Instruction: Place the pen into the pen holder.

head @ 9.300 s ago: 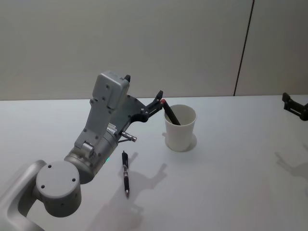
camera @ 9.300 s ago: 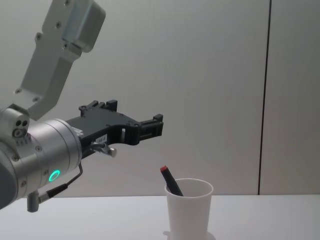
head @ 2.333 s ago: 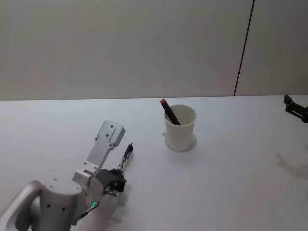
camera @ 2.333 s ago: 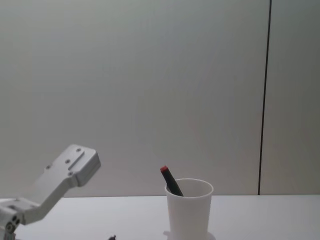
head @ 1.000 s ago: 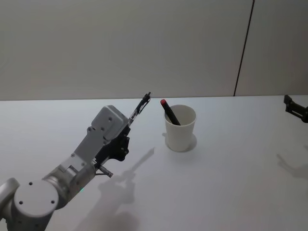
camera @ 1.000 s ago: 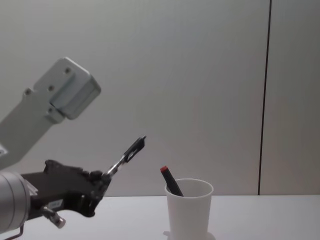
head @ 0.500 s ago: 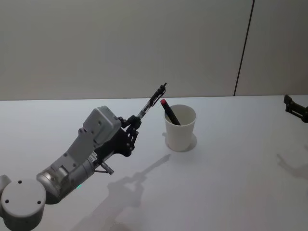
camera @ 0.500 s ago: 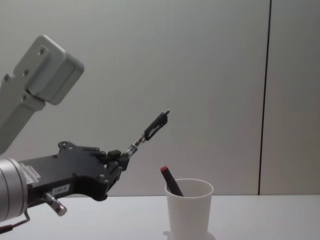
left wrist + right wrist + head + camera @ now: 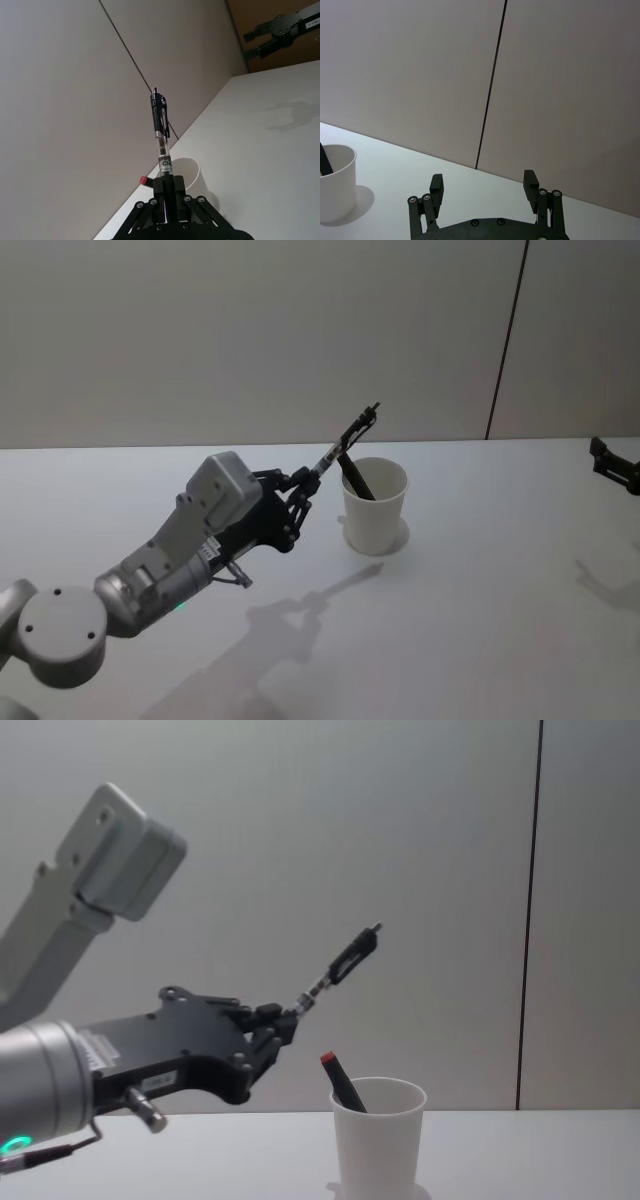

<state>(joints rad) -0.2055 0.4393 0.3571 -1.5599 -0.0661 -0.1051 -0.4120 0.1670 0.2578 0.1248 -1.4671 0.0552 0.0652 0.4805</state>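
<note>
A black and clear pen (image 9: 345, 440) points up and to the right, its lower end clamped in my left gripper (image 9: 300, 486), which is shut on it. The gripper hangs in the air just left of the pen holder (image 9: 375, 510), a white paper cup, and the pen's tip reaches above the cup's near-left rim. In the chest view the pen (image 9: 340, 965) rises from the gripper (image 9: 285, 1020) above and left of the cup (image 9: 377, 1140). A second dark pen with a red cap (image 9: 352, 472) leans inside the cup. My right gripper (image 9: 483, 182) stands open, parked far right.
The white table (image 9: 480, 620) stretches around the cup, with the arm's shadow in front of it. A plain wall with a dark vertical seam (image 9: 505, 340) stands behind. The right gripper (image 9: 615, 465) sits at the table's right edge.
My left gripper has carried the pen to the right and a little higher, closer to the cup. The pen's tip now stands over the cup's rim. The right arm has not moved.
</note>
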